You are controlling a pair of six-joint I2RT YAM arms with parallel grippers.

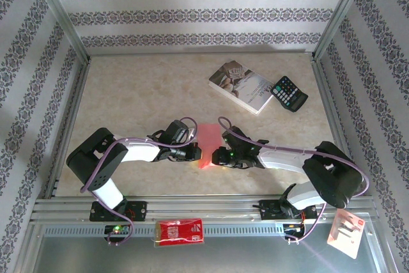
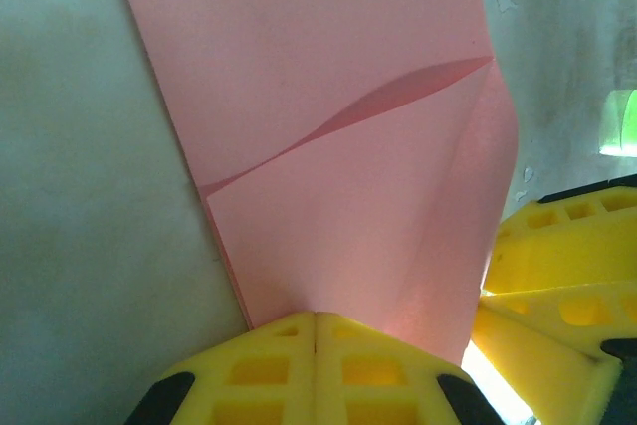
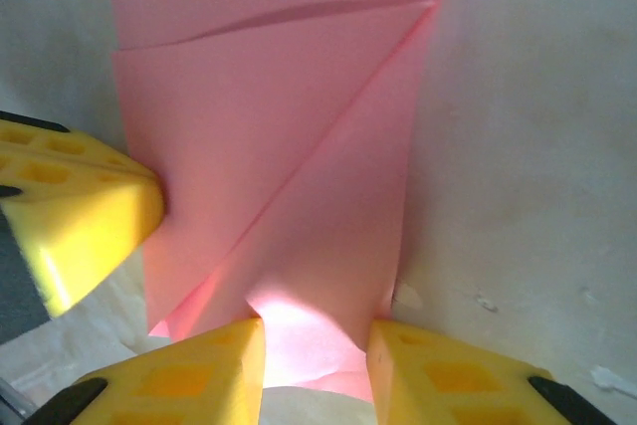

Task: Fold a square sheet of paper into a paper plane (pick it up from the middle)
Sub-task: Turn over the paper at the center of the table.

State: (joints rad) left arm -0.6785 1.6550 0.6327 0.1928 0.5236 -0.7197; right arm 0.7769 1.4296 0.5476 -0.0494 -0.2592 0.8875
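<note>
Left pincer: the left gripper (image 1: 193, 153) sits just left of centre in the top view. In its own wrist view we see the fingers clenched tight together, tips at the near edge of the paper. We cannot tell whether any paper is nipped between them.
Paper: the sheet of paper (image 1: 208, 139) lies flat on the table (image 1: 140, 94) at mid-frame, between the two pincers, and reads as a narrow upright strip.
Right pincer: the right gripper (image 3: 314, 350) is released, with its jaws partway apart. The tips rest at the strip's near end, one on each side of a small curled-up part.
Done: we judge the first folds made. The sheet is doubled over, and slanting creases run toward one corner.
Left to do: we see no pointed nose, ridge or wings yet, so most of the folding remains.
Edges: the strip's long edges lie straight, and one flap bows up slightly along a crease.
Room, left: bare table reaches to the metal rail (image 1: 67, 126).
Room, upper right: a book (image 1: 241, 86) and a calculator (image 1: 289, 93) lie well apart from the paper.
Room, bottom: a red packet (image 1: 180, 232) sits on the near rail, off the working surface.
</note>
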